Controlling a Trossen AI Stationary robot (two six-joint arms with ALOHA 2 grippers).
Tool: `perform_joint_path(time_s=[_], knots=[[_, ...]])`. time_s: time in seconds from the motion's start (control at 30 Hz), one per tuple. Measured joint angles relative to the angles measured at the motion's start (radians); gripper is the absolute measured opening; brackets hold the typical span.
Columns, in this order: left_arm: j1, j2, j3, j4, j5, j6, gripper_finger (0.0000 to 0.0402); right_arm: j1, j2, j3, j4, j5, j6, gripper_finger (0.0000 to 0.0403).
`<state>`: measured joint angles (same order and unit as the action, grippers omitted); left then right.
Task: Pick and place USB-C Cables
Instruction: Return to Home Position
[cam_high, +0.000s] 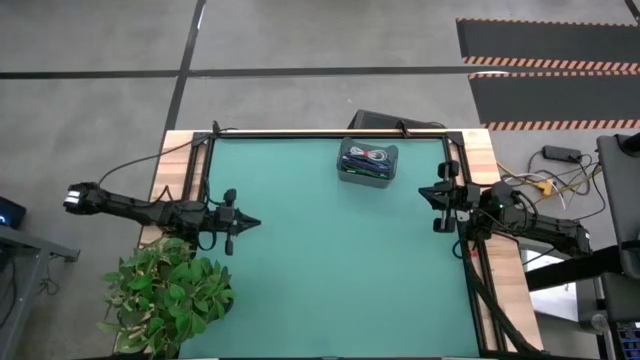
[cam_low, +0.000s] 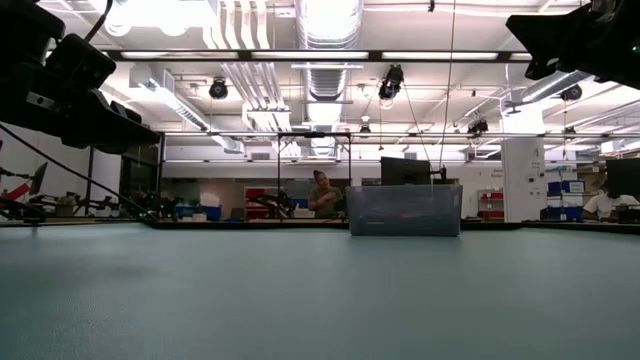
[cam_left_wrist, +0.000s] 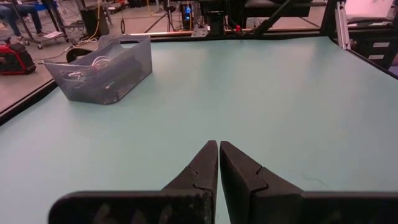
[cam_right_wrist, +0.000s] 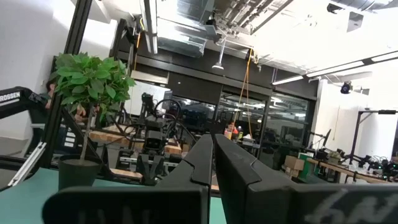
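Note:
The USB-C cables (cam_high: 368, 158) lie as small bundles inside the grey translucent bin (cam_high: 345, 171) near the table's far edge; dark blue, teal and white loops show from above. In the left wrist view white cable loops (cam_left_wrist: 98, 62) show in the bin (cam_left_wrist: 124, 68). My left gripper (cam_high: 254, 222) hangs shut over the table's left side, well clear of the bin. My right gripper (cam_high: 425, 192) is shut at the table's right edge, raised above the mat. In their own views the left gripper (cam_left_wrist: 219, 147) and right gripper (cam_right_wrist: 213, 142) each show fingertips together.
The teal mat (cam_high: 330, 270) spreads wide between the arms. A potted plant (cam_high: 168, 292) stands at the near left corner. A black frame rail (cam_high: 330, 134) runs along the far edge. People (cam_low: 322, 195) sit in the room beyond the table.

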<state>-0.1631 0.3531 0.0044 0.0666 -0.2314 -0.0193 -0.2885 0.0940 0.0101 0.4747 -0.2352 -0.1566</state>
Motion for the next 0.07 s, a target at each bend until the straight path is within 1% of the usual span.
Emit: perform_joint_path(time_s=[0.07], knots=[[0.0,0.0,0.0,0.0,0.0,0.0,0.0001,0.0,0.0,0.0,0.0,0.0,0.0,0.0009]])
